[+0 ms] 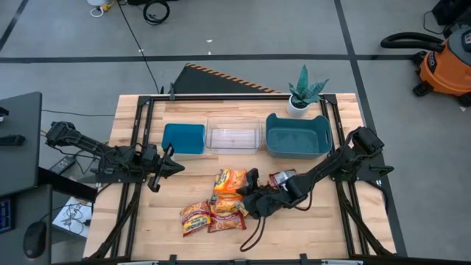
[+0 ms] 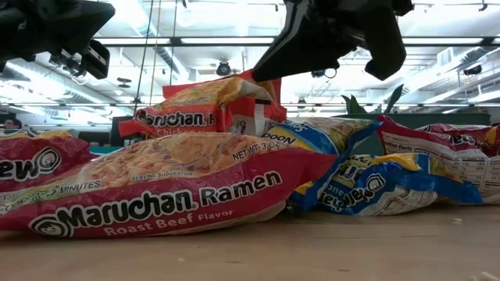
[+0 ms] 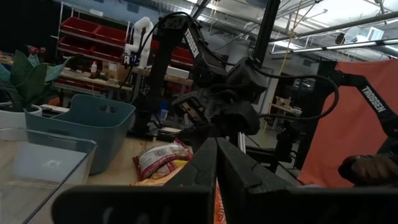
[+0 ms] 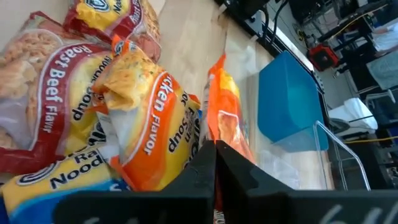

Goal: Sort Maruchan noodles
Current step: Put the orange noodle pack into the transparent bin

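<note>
1. High view places the right claw [image 1: 254, 200] low over the heap of Maruchan noodles [image 1: 213, 210] at the middle of the bench [image 1: 309, 228]; the left claw [image 1: 168, 166] waits apart, near the small blue bin [image 1: 183, 138].
2. Right wrist view, unlike the overhead one, shows that claw's two dark fingers [image 4: 205, 168] pressed together with the edge of an orange packet [image 4: 227, 124] rising just past their tips; whether they pinch it I cannot tell.
3. Left wrist view shows the left claw's fingers [image 3: 199, 168] nearly touching, with nothing between them.
4. Low view makes the print legible: "Maruchan Ramen, Roast Beef Flavor" on the red packet [image 2: 164, 191], plus "NET WT. 3 OZ".
5. Right wrist view reads "Roast Beef Flavor" and "Chicken Flavor".
6. Farther out stand a clear bin [image 1: 234, 135], a teal bin [image 1: 297, 135] and a potted plant [image 1: 304, 91].
</note>
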